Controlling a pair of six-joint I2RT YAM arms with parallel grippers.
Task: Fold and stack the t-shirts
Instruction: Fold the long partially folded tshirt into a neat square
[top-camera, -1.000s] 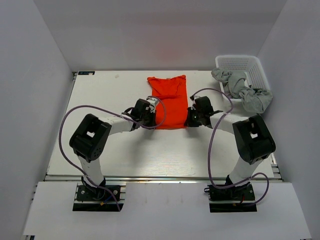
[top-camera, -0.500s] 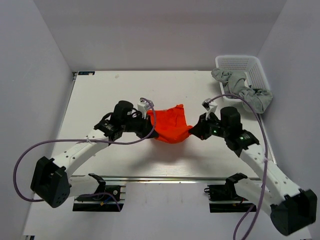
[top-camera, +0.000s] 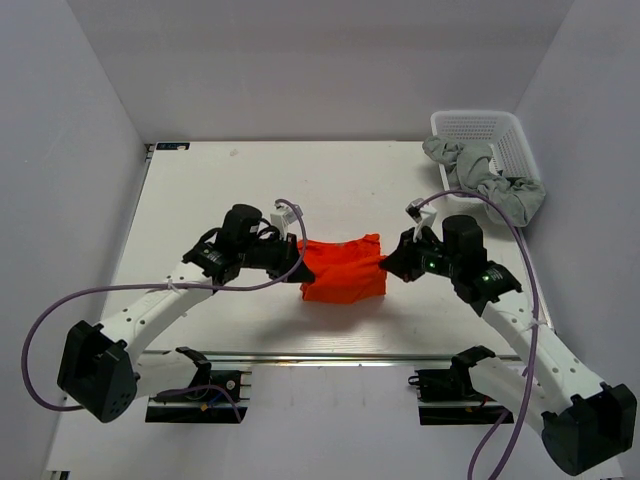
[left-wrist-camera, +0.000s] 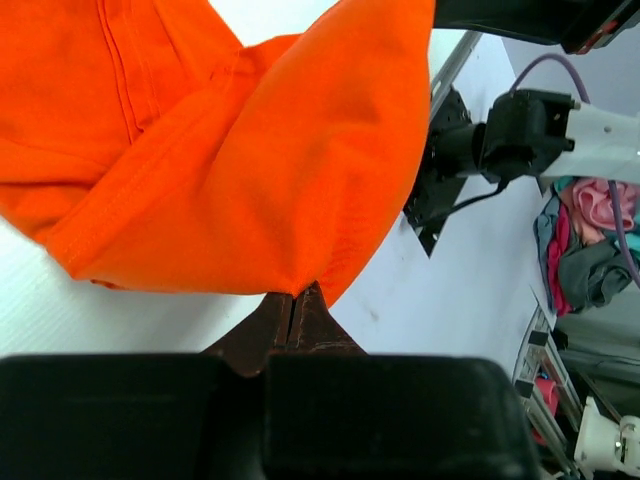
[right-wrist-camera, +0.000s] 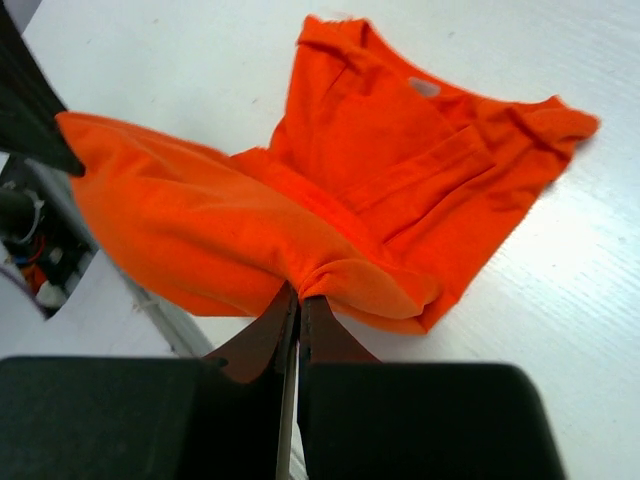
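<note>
left of the basket (top-camera: 470, 117): we hold the orange shirt (top-camera: 343, 272) between us.
left gripper (top-camera: 297, 256), right gripper (top-camera: 385, 262): each pinched on its edge.
risk: overspreading slips an edge free.

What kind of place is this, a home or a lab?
Probably a robot lab test cell: left arm and right arm bolted at a white table, plain walls boxing it in, a basket of grey shirts.

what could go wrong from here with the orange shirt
The left gripper and right gripper each pinch only a small bunch of cloth at an edge of the orange shirt, so one side could slip free mid-fold. The part lying on the table looks creased and bunched in the right wrist view, so the fold may land crooked.
</note>
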